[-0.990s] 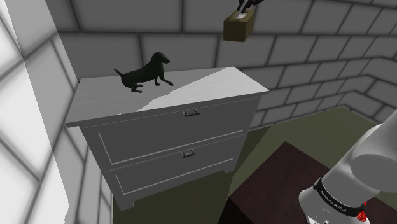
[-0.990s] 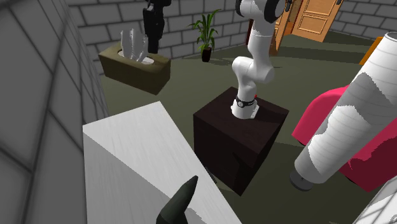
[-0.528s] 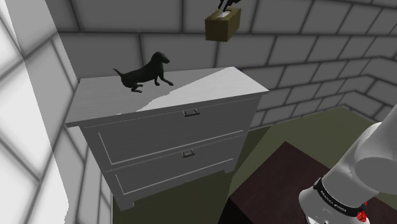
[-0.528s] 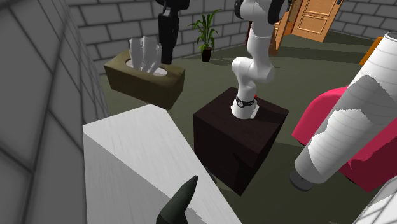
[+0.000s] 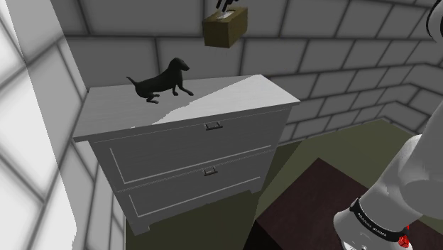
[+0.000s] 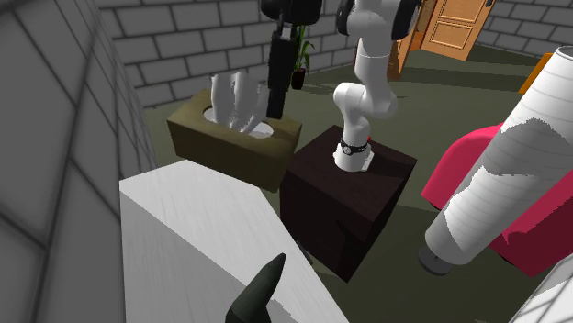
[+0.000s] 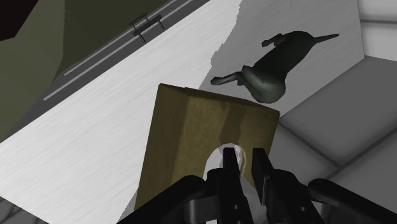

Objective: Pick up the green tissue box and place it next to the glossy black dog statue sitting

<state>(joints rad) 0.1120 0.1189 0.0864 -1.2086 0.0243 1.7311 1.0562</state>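
Observation:
The olive-green tissue box (image 5: 225, 28) hangs in the air above the white dresser (image 5: 234, 99), up and to the right of the black dog statue (image 5: 160, 83) in the shoulder view. My gripper (image 7: 245, 167) is shut on the white tissue tuft sticking out of the box (image 7: 203, 137), and the box dangles from it. In the second exterior view the box (image 6: 234, 139) floats beside the dresser top (image 6: 197, 229), with the black fingers (image 6: 278, 78) pinching the tissue (image 6: 237, 99). From the wrist, the dog (image 7: 277, 63) lies on the dresser top beyond the box.
The dresser stands in a corner of grey block walls (image 5: 341, 50). My dark stand (image 6: 344, 197) is on the olive floor. A pink seat (image 6: 514, 193), a large white cylinder (image 6: 505, 174), a potted plant (image 6: 298, 46) and a wooden door (image 6: 459, 23) lie around.
The gripper has carried the tissue box leftward in the shoulder view, from above the dresser's right end toward its middle, nearer the dog. The dog has not moved.

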